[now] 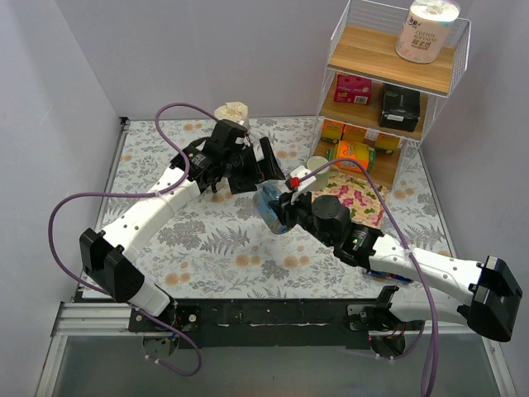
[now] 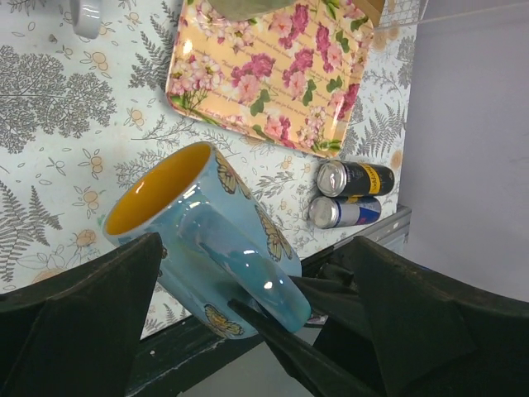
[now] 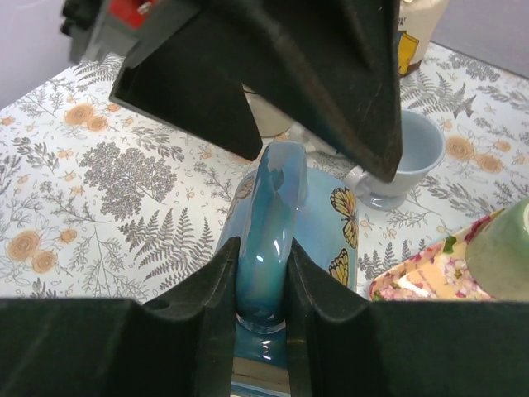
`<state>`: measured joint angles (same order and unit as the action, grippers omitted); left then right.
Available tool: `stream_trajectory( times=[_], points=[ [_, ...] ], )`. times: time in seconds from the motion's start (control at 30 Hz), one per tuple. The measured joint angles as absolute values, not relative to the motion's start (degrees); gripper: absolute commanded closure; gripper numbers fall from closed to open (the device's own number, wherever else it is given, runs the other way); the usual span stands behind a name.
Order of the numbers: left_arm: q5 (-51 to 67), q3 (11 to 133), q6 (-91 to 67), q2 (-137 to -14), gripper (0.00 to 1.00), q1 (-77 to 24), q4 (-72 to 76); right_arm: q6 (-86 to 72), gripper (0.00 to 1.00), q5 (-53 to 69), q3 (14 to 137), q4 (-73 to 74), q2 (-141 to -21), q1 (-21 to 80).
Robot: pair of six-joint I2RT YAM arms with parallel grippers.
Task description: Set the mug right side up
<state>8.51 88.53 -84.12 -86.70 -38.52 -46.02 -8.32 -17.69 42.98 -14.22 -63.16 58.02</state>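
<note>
Gripping the handle of the blue butterfly mug [image 3: 306,223], my right tool [image 3: 263,277] is almost closed, its fingers pressed against both sides of the handle. The mug is held tilted over the table [image 1: 207,240] at the middle of the top view. In the left wrist view its yellow mouth faces the upper left of the frame. My left tool [image 2: 256,248] is spread wide and holds nothing, with one finger on each side of the mug. A floral tray [image 2: 264,74] lies beyond, with two cans [image 2: 351,194] near its corner.
</note>
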Motion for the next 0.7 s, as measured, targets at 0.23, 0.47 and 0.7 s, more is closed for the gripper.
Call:
stream_trajectory(
  times=[0.23,0.47,0.7],
  points=[
    [12.8,87.6,-86.1,-86.9,0.22,-35.2,-46.0,-2.5,0.99,-22.8,43.4,-17.9,-66.5,61.9],
    [16.3,83.9,-87.3,-86.9,0.40,-33.8,-47.1,2.9,0.99,-28.2,44.7,-20.2,-73.6,65.4],
    [16.4,83.2,-87.3,-86.9,0.53,-33.2,-47.5,7.0,0.99,-32.3,46.1,-22.7,-76.3,66.8]
  ],
)
